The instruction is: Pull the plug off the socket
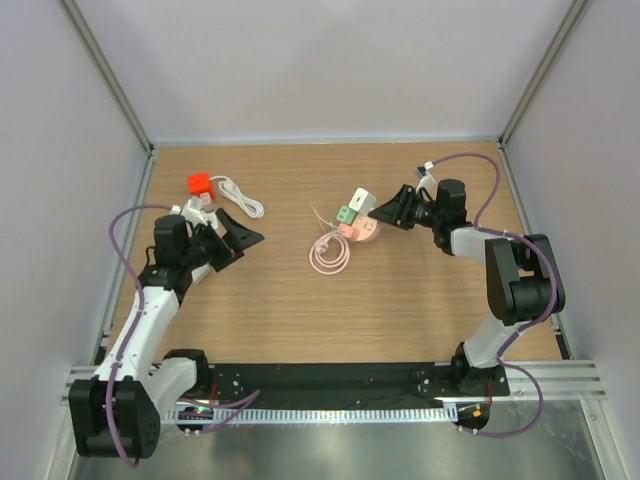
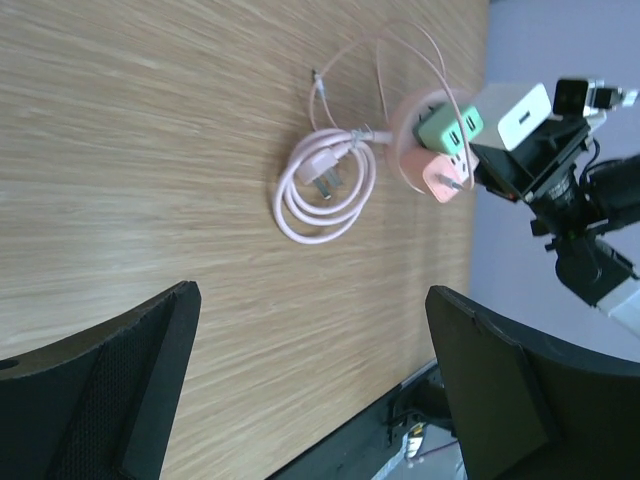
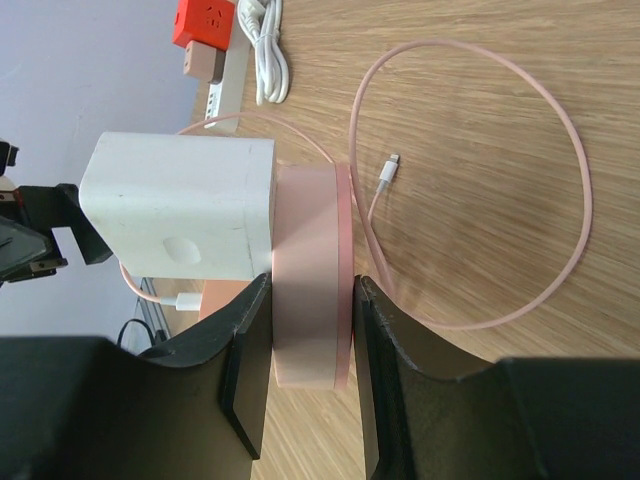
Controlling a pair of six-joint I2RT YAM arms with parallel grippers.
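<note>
The round pink socket (image 1: 368,231) is held tilted above mid-table, and my right gripper (image 3: 312,285) is shut on its rim (image 3: 310,260). A white plug (image 3: 180,205) sticks out of its face, with a green plug (image 2: 452,125) and a salmon plug (image 2: 440,175) beside it. My left gripper (image 2: 312,295) stands open and holds nothing, well to the left of the socket (image 2: 415,130), near the table's left side (image 1: 240,245). The socket's pink cable (image 2: 325,185) lies coiled between the two arms.
A red plug (image 1: 198,183) with a white block and a coiled white cable (image 1: 240,195) lies at the back left, just behind my left gripper. A loose loop of thin pink cable (image 3: 560,150) lies beside the socket. Grey walls close in the table.
</note>
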